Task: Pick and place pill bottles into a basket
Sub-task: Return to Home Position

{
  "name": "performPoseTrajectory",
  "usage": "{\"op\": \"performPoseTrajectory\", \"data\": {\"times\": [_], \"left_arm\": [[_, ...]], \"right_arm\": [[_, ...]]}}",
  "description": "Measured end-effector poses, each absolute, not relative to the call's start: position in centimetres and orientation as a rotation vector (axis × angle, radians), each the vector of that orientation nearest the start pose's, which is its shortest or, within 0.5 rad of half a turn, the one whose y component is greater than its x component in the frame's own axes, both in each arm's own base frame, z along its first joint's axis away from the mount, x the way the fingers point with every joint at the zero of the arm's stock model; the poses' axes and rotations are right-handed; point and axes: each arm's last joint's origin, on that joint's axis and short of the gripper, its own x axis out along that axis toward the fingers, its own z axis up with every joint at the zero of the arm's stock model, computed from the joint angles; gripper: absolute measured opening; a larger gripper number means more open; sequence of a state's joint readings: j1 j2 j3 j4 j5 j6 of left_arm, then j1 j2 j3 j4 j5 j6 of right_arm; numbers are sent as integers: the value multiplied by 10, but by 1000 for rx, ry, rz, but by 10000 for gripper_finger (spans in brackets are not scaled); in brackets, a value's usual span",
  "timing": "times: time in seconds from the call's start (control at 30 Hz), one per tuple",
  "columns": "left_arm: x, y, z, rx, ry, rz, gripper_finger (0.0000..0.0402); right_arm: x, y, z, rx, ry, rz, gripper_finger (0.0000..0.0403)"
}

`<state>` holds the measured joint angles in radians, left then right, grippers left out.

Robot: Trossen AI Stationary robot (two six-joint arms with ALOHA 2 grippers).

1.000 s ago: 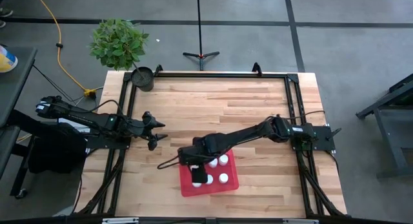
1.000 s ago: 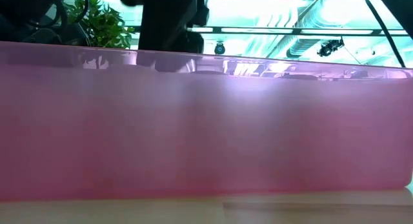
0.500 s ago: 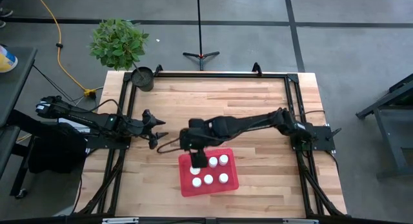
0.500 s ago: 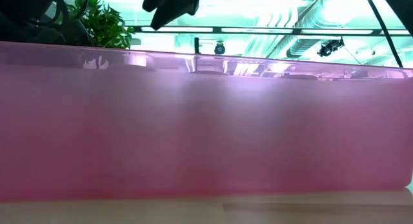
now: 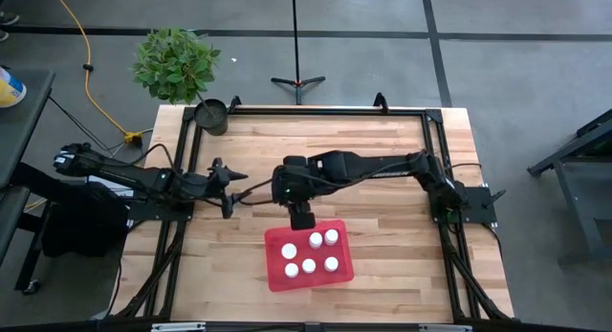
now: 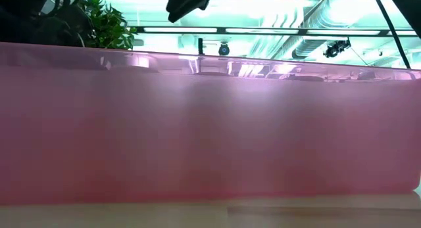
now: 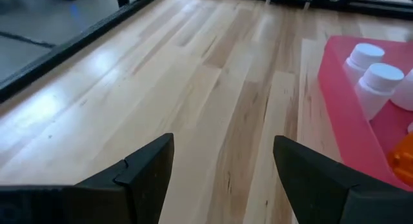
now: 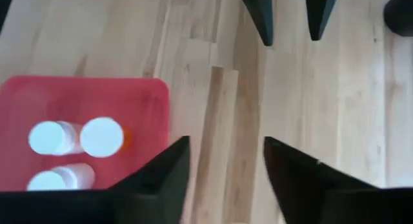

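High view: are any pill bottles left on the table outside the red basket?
No, all visible pill bottles sit inside the basket.

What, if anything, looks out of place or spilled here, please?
Nothing stands out. The pill bottles sit capped inside the basket, none on the table; the left claw and right claw are open and empty.

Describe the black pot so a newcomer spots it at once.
On the wooden table, find the corner beside the green plant. The pot is round and black, with the plant growing out of it, far from the red basket of white-capped bottles.
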<state>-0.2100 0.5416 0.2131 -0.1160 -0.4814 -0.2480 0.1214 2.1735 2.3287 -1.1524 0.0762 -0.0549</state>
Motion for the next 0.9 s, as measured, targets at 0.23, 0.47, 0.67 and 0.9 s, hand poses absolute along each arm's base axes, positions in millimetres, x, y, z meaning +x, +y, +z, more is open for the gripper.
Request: {"op": "performPoseTrajectory", "data": {"times": [0.23,0.47,0.67,0.9], "left_arm": [[123,-12,180,-71,367,318,298],[113,-9,184,-58,333,356,298],[101,-6,174,-61,273,350,298],[91,-6,167,-82,216,292,298]], "right_arm": [[445,40,344,-174,1014,82,17],[439,19,358,-149,969,48,51],[430,-1,377,-80,890,175,62],[414,-18,391,-56,860,224,54]]}}
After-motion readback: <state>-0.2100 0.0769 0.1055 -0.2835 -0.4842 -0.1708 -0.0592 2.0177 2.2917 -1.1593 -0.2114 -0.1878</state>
